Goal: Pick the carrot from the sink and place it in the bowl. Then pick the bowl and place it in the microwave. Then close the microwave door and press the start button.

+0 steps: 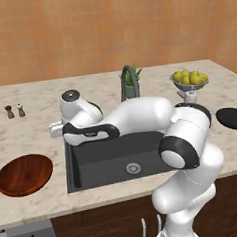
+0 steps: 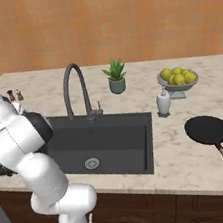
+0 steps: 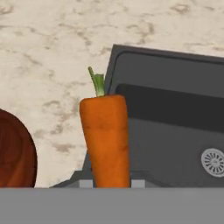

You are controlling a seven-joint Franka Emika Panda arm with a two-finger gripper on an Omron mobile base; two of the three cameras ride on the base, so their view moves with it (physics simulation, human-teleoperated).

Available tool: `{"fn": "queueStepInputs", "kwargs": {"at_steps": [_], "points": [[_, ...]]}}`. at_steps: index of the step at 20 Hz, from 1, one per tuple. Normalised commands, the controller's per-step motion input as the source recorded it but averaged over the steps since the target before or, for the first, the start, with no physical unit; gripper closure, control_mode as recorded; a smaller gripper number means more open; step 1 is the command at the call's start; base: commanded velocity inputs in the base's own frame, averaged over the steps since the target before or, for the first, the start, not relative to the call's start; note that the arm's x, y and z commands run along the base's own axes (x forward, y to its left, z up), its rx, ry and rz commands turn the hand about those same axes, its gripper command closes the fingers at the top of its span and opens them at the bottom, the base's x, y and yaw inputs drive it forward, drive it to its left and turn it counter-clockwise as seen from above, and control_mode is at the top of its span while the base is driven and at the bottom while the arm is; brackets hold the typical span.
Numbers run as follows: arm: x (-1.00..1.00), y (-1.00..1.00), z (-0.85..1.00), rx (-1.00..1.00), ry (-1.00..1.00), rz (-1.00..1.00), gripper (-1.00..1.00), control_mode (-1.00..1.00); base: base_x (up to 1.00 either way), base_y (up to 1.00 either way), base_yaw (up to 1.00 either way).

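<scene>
The carrot (image 3: 106,140) stands straight up out of the claw (image 3: 111,183), clamped between its two finger tips (image 3: 85,183), which barely clear the bottom of the hand view; the carrot's tapered end is cut off there. In the left base view the claw sits behind the arm's wrist and cannot be made out, so its height above the basin is hard to judge. The carrot is stout and bright orange, with a short green stem at its far end. Behind it in the hand view lies the sink (image 3: 175,131), dark grey, its round drain off to one side of the claw. On the claw's other side, cut by the frame edge, is the rim of the reddish-brown bowl (image 1: 24,174), resting on the pale marbled counter (image 1: 36,126). Past the sink stand a dark arched faucet (image 2: 75,91), a potted plant (image 2: 116,76) and a fruit bowl (image 2: 178,79); a black pan (image 2: 208,130) lies well apart, on the counter right of the sink.
</scene>
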Motion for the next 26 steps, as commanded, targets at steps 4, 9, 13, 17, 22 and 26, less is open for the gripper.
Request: {"fn": "queueStepInputs", "kwargs": {"at_steps": [4,9,13,17,22,26], "points": [[-0.20,1.00,-0.01,0.22,0.14,0.10,1.00,-1.00,0.00,0.00,0.00],[-0.59,1.00,-0.19,0.03,0.08,0.00,1.00,-1.00,0.00,0.00,0.00],[-0.55,0.85,-0.04,0.00,0.06,-0.02,1.00,-1.00,0.00,0.00,0.00],[-0.16,0.74,0.08,0.00,0.05,-0.04,1.00,-1.00,0.00,0.00,0.00],[0.06,0.16,-0.52,0.00,0.08,0.00,1.00,-1.00,0.00,0.00,0.00],[-0.06,0.00,-0.65,0.00,0.02,0.00,1.00,-1.00,0.00,0.00,0.00]]}}
